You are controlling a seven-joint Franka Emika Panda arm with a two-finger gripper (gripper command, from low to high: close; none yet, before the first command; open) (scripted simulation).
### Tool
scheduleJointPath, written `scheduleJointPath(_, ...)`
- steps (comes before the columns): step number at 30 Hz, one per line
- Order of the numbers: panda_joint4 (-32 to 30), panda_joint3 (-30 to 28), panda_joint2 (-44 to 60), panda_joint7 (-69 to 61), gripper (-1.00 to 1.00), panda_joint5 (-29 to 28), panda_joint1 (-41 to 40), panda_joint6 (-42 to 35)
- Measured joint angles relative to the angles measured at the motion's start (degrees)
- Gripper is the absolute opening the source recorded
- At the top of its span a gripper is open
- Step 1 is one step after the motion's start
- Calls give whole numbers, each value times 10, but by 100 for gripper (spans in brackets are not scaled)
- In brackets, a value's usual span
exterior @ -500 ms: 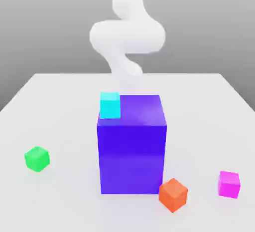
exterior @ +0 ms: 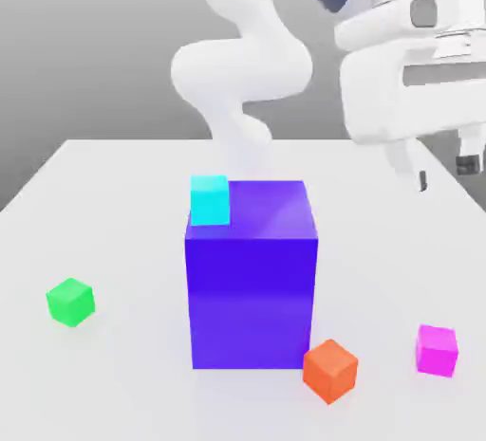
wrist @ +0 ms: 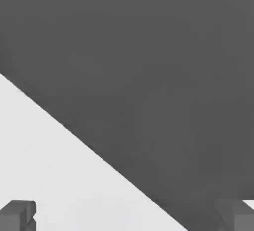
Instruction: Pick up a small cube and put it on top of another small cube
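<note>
Swung into sight, the gripper (exterior: 444, 174) gapes wide and empty, above the magenta cube (exterior: 437, 351), green cube (exterior: 71, 303) well apart from it

Exterior view: out in front of the gripper (exterior: 445, 173), well apart, gazing slightly down, facing the arm (exterior: 242, 69) | Hand view: right up at the gripper, peering past the fingertips (wrist: 19, 217) | Shared: pale tabletop (exterior: 123, 211), exact patch impossible to tell
</note>
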Motion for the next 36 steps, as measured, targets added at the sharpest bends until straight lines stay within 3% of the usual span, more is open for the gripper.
scheduleJointPath(9, -44, 35, 188, -80, 0, -66, 78, 84)
scheduleJointPath(15, -30, 8, 312, -62, 0, -117, 111, 172)
scheduleJointPath(16, -28, 4, 325, -59, -100, -120, 115, 182)
scheduleJointPath(23, -28, 4, 324, -58, -100, -121, 115, 180)
scheduleJointPath(28, -46, 26, 234, -83, -100, -89, 100, 110)
scheduleJointPath(36, -18, -11, 166, -274, -100, -60, 2, 93)
